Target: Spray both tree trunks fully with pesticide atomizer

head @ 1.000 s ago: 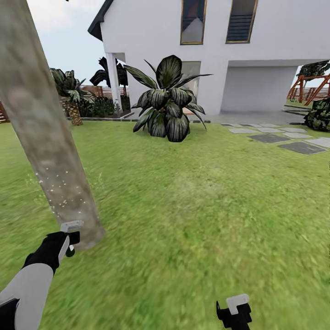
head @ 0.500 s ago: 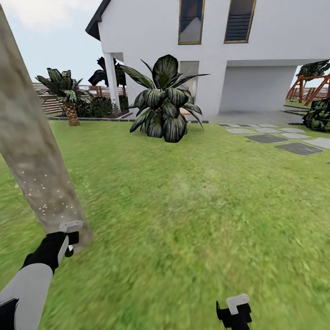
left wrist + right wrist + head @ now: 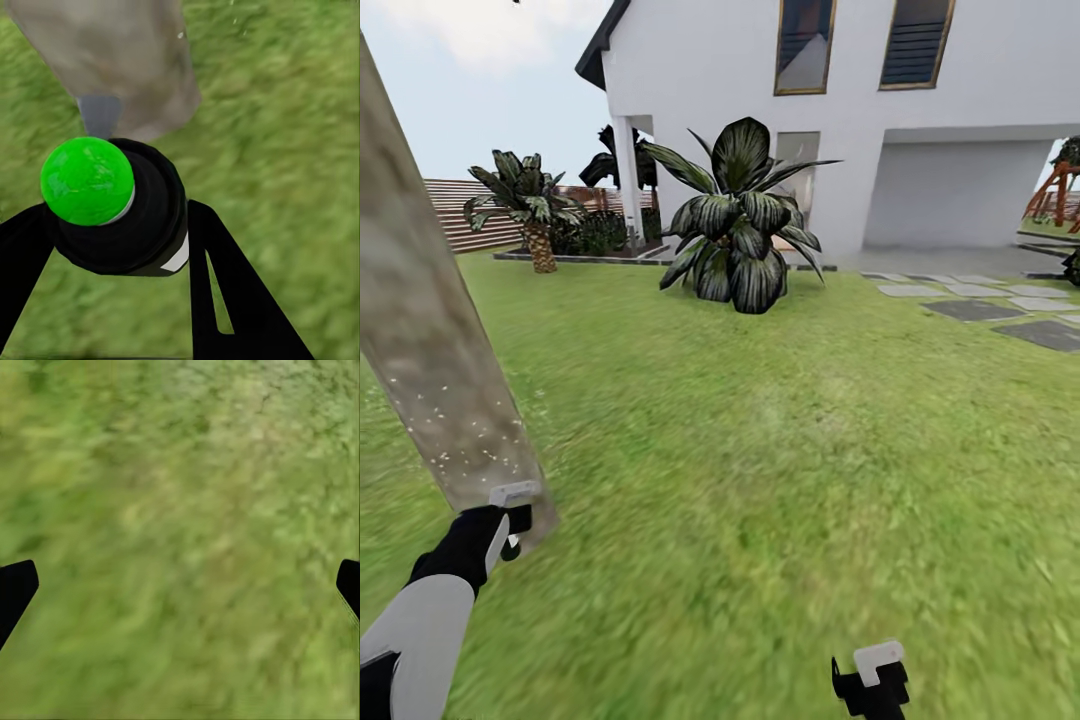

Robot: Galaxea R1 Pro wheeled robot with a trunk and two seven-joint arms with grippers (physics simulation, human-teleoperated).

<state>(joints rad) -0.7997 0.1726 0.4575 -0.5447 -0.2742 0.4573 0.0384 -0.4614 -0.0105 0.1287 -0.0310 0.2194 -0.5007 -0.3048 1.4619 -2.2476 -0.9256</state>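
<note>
Two black fingers (image 3: 214, 277) of the left gripper (image 3: 112, 225) clamp the pesticide atomizer (image 3: 124, 210) between them in the left wrist view. Seen end-on, the bottle is a dark round body with a sliver of white label at its edge, and its top shows bright green here; a grey nozzle part juts from it toward the tree trunk (image 3: 112, 52). Most of the bottle's side is hidden by this angle. In the head view the left gripper (image 3: 510, 520) sits at the foot of the trunk (image 3: 430, 350), just beside the bark, and the atomizer itself is too small and covered to make out there. The trunk is mottled grey-beige, leaning across the view's left, cut off above by the frame, with tiny white specks of pesticide (image 3: 450, 440) scattered over its lower part.

The right gripper (image 3: 180, 585) hangs over bare grass, its fingertips spread wide at opposite edges of the right wrist view; in the head view it (image 3: 870, 685) is cut off low down. Beyond lie the lawn (image 3: 780, 450), a broad-leaved plant (image 3: 740, 235), grey paving stones (image 3: 1000, 305) and a white house (image 3: 840, 110).
</note>
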